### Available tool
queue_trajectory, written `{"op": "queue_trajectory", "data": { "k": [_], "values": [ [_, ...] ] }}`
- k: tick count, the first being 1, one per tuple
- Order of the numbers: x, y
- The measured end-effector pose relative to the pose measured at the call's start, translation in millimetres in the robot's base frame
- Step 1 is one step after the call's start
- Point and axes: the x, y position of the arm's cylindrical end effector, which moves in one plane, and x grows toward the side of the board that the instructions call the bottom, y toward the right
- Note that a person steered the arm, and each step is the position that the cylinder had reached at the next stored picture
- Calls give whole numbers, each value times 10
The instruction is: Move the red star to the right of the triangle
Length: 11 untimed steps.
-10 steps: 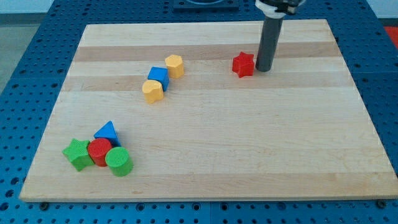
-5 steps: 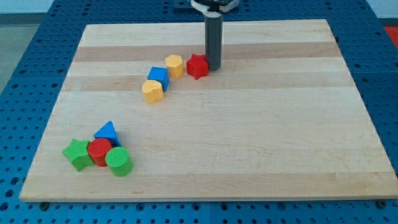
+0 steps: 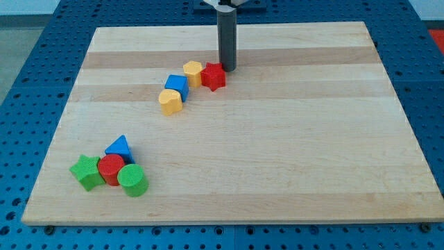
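Pincer there is none on this arm: it ends in a dark rod, so nothing stands apart, together or clamped, and my tip (image 3: 227, 69) rests on the board (image 3: 277, 153) near the middle of its top edge, just beside the red star (image 3: 214, 77) on that star's upper right, touching it or nearly so. Largest is the wooden board, lying on a blue perforated table (image 3: 35, 62). Near the board's bottom left corner sits a tight cluster: a green cylinder (image 3: 132, 180) lowest, a red cylinder (image 3: 110, 169) touching it, a green star (image 3: 86, 171) on the left, and the blue triangle (image 3: 119, 148) at the cluster's top. Well apart from these, toward the top edge, a diagonal row runs up to the right: a yellow heart (image 3: 170, 101), a blue cube (image 3: 177, 86), a yellow hexagon (image 3: 193, 72), then the red star touching the hexagon's right side, far from the triangle.
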Motion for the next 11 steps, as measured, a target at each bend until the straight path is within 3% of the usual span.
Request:
{"op": "queue_trajectory", "data": {
  "k": [3,7,11],
  "values": [
    [421,-185],
    [815,-889],
    [1306,-1080]
  ]
}}
